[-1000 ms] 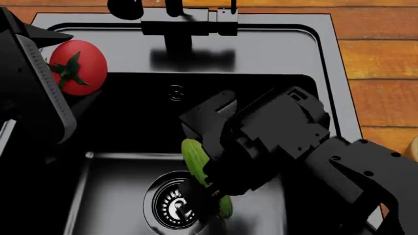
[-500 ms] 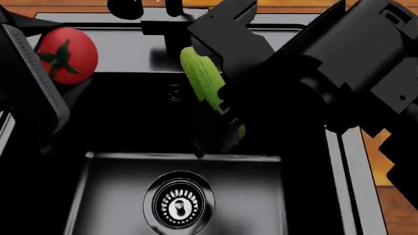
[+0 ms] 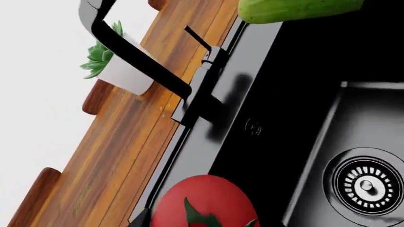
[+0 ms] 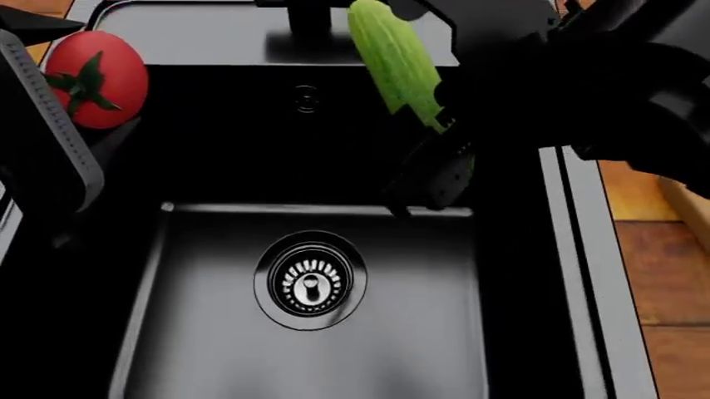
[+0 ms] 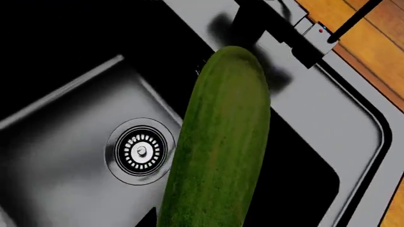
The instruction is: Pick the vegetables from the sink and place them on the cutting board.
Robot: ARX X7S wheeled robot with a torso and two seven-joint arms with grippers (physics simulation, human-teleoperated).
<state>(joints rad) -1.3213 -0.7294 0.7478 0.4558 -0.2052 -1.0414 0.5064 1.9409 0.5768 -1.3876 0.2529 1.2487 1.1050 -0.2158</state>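
Cucumber [image 4: 397, 65] now hangs higher and further toward the faucet [image 3: 136, 61] than half a second ago, lifted well above the sink [image 4: 577, 249] floor and its drain [image 4: 309, 280]. It is long, green, finely speckled, tilted with one rounded end up. My right gripper [image 4: 444, 141] is clamped on its lower part. My left gripper [image 4: 83, 100] holds the glossy red tomato [image 4: 96, 68] beside the basin's left wall; its opening I cannot judge.

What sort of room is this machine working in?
Most likely a kitchen, in a computer simulation. There is a deep sink with a drain and a black faucet, set into a wooden countertop. A tomato and a cucumber are being handled over it.
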